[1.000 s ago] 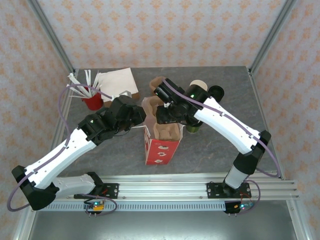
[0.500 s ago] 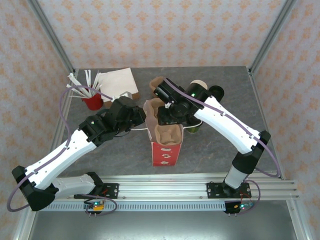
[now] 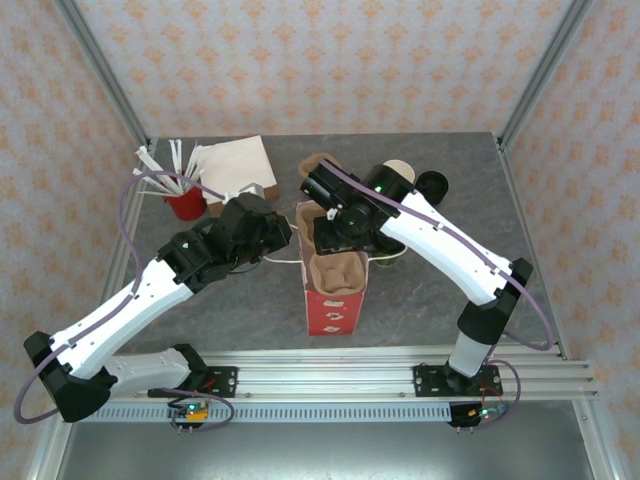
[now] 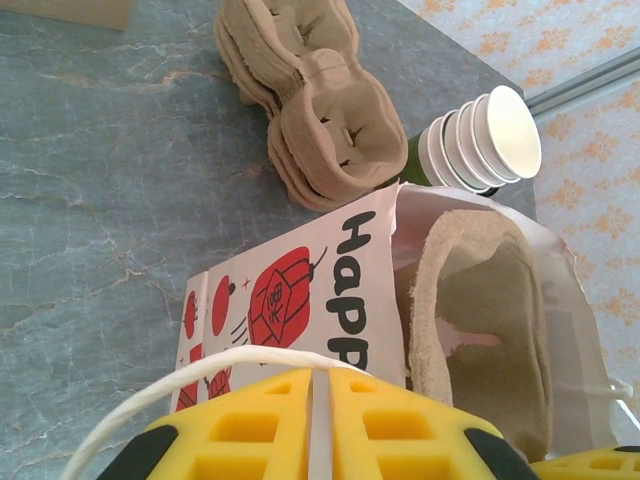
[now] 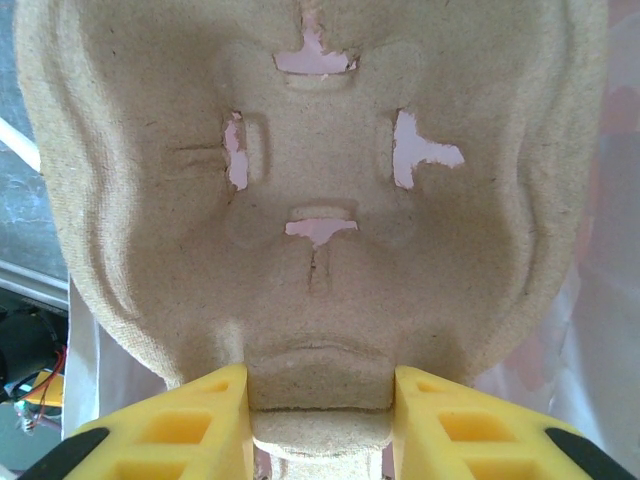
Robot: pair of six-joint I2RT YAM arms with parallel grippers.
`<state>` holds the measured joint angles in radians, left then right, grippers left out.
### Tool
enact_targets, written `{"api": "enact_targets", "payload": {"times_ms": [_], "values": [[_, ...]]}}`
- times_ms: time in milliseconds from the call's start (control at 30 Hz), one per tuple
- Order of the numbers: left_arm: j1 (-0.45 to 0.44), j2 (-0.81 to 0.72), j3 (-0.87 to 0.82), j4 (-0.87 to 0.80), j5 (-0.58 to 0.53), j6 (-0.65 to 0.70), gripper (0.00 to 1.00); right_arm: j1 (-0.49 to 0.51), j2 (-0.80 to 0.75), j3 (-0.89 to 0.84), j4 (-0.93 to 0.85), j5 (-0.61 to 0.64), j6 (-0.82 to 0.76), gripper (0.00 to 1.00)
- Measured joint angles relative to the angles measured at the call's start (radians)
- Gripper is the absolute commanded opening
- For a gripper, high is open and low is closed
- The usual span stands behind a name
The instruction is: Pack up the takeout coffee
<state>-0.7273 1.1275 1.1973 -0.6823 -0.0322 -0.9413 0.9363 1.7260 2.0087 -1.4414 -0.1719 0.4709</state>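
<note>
In bag (image 3: 330,312), pulp tray (image 5: 320,200) — spare trays (image 4: 310,110) behind

black lettering "Happ" on white paper bag (image 4: 285,300)

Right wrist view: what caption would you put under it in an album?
Yellow fingers pinch the edge of a pulp cup tray inside a white bag.

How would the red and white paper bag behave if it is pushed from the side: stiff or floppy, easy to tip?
Probably light and easy to tip: the paper bag stands tall on a narrow base. Its walls look thin and creased, so likely floppy. The pulp tray inside may stiffen it somewhat.
</note>
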Motion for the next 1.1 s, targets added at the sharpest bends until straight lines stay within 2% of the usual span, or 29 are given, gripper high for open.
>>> {"api": "enact_targets", "payload": {"times_ms": [367,1100], "values": [[0.0,-0.004,-0.002,0.0,-0.003,0.021,0.15,-0.004,0.021,0.0,-0.04,0.064,0.0,0.37],[-0.007,-0.022,-0.028,0.046,-0.002,0.073,0.15,-0.006,0.04,-0.04,-0.076,0.07,0.029,0.37]]}}
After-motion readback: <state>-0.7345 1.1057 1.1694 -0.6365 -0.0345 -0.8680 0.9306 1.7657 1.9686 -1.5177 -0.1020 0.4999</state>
